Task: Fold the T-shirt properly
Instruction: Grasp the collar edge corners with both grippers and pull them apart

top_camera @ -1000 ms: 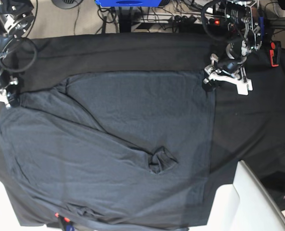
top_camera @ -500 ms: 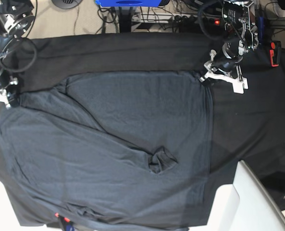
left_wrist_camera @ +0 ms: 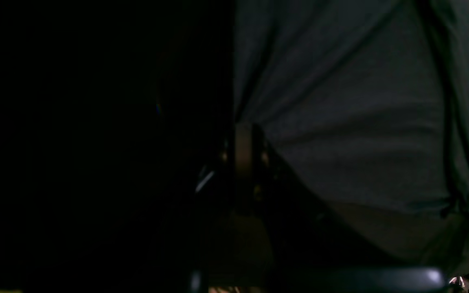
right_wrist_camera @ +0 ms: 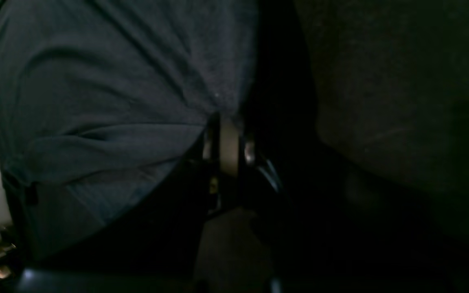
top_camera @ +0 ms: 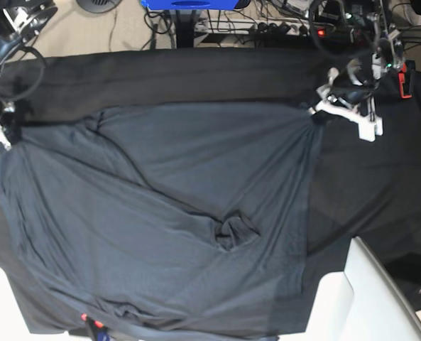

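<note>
Charcoal knit, thin and soft: the T-shirt (top_camera: pixel 160 213) lies spread across most of the black cloth (top_camera: pixel 380 185) covering the table, a shade lighter and bluer than it. Not flat yet, w/ long diagonal creases running across the body and a small bunched knot of fabric near the middle.

Left gripper (top_camera: pixel 316 115) (right side of base view) is closed on the shirt's upper corner; in the left wrist view the fabric fans out in tension lines from the pinch point at the left gripper (left_wrist_camera: pixel 244 126), so it's clamped on cloth, not just resting. Right gripper (top_camera: pixel 10 129) (left side of base view) is at the opposite upper corner; right wrist view shows the knit gathered into the closed tips of the right gripper (right_wrist_camera: pixel 222 118), so also clamped on the shirt.

Why held like this, prob.: two corners of one edge pinched, one per arm, lets both arms pull the edge taut to smooth the creases, or lift it and carry it over for a fold. Both grips sit right at the edge, so a thin knit could slip out if pulled hard.

Containers: none visible on the table. A white piece (top_camera: pixel 366 298) at lower right and a blue object (top_camera: pixel 189 4) at the top edge can't be identified, nothing seen in them.
</note>
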`<action>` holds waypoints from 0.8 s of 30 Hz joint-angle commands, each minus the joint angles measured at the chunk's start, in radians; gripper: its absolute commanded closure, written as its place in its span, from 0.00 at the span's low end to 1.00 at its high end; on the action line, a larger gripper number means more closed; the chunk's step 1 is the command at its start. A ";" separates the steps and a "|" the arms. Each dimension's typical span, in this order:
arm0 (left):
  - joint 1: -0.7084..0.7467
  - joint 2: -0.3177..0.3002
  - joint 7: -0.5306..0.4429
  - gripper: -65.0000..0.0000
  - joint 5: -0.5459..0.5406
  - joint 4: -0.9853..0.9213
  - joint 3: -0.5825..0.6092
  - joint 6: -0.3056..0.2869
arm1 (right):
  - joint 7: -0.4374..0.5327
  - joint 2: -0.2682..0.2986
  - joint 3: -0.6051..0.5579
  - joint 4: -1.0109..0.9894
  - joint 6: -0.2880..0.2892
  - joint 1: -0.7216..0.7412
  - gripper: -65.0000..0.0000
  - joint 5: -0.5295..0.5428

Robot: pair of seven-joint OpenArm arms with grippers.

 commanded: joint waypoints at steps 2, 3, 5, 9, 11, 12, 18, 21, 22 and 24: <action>-0.005 -0.017 0.015 1.00 -0.014 0.052 -0.022 -0.008 | -0.008 0.020 0.006 0.045 0.007 0.009 0.99 0.013; -0.005 -0.023 0.032 1.00 -0.014 0.063 -0.026 -0.008 | -0.023 0.020 0.008 0.056 0.007 0.009 0.99 0.013; -0.004 -0.023 0.047 1.00 -0.014 0.075 -0.029 -0.008 | -0.058 0.020 0.009 0.078 0.005 0.003 0.99 0.013; 0.005 -0.023 0.047 1.00 -0.014 0.084 -0.032 -0.008 | -0.124 0.005 0.009 0.162 0.005 -0.015 0.99 0.009; 0.021 -0.024 0.047 1.00 -0.014 0.081 -0.032 -0.008 | -0.147 0.000 0.009 0.208 0.003 -0.035 0.99 0.009; 0.030 -0.024 0.047 1.00 -0.014 0.087 -0.032 -0.008 | -0.157 -0.002 0.009 0.225 0.003 -0.043 0.99 0.009; 0.073 -0.047 0.047 1.00 -0.014 0.113 -0.026 -0.008 | -0.180 -0.014 0.009 0.236 0.003 -0.087 0.99 0.009; 0.107 -0.050 0.047 1.00 -0.014 0.135 -0.032 -0.008 | -0.181 -0.014 0.009 0.236 0.003 -0.113 0.99 0.009; 0.117 -0.053 0.047 1.00 -0.014 0.144 -0.032 -0.008 | -0.181 -0.014 0.008 0.236 0.003 -0.123 0.99 0.009; 0.140 -0.064 0.047 1.00 -0.014 0.155 -0.032 -0.008 | -0.198 -0.014 0.006 0.236 0.003 -0.135 0.99 0.009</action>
